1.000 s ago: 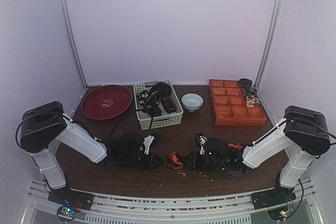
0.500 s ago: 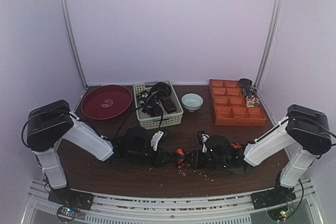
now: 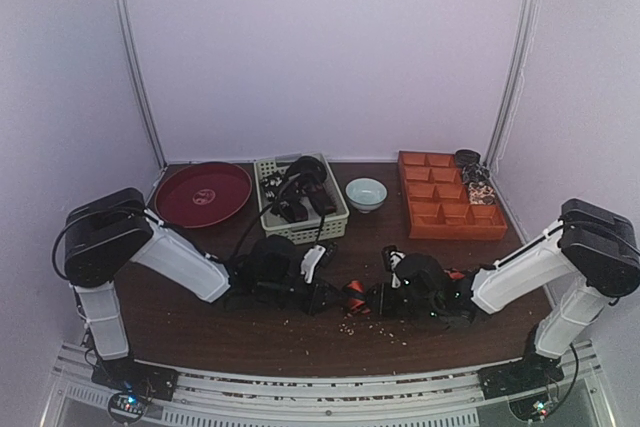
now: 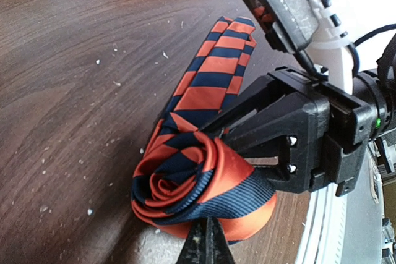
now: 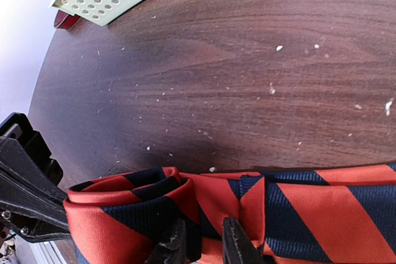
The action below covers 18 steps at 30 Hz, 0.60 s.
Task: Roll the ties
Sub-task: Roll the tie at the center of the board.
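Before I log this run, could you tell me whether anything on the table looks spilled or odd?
Yes: pale crumbs lie scattered over the dark table around the half-rolled striped tie; they look like spilled debris.

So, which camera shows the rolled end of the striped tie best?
Left wrist: the striped tie shows its whole spiral, close up. Right wrist sees only its side; the top view, a tiny orange spot.
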### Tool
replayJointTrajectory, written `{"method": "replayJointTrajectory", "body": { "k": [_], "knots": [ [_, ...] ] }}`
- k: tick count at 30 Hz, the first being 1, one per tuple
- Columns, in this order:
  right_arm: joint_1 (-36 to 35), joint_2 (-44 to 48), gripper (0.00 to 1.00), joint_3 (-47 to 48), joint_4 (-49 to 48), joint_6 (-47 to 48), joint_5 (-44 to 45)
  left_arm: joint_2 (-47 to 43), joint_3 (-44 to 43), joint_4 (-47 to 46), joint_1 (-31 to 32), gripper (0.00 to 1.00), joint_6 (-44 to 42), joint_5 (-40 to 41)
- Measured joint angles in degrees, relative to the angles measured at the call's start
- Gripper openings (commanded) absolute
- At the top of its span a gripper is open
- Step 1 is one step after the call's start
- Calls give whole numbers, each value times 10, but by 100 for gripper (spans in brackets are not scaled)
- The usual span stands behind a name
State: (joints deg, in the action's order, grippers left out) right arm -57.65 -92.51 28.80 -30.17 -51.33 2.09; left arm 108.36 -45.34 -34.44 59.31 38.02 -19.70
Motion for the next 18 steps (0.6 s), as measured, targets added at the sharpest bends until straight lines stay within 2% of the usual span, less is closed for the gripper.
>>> {"method": "replayJointTrajectory", "body": {
  "k": [8,12,18],
  "knots": [
    [14,20,25,-6,15,19,4,17,-28,16,0,0,-6,-2],
    [18,44,31,-9,38,22,16,21,-47,31,1,0,-11,1],
    [31,66,36,-9,73,31,37,31,-70,59,1,0,-18,7]
  ]
}}
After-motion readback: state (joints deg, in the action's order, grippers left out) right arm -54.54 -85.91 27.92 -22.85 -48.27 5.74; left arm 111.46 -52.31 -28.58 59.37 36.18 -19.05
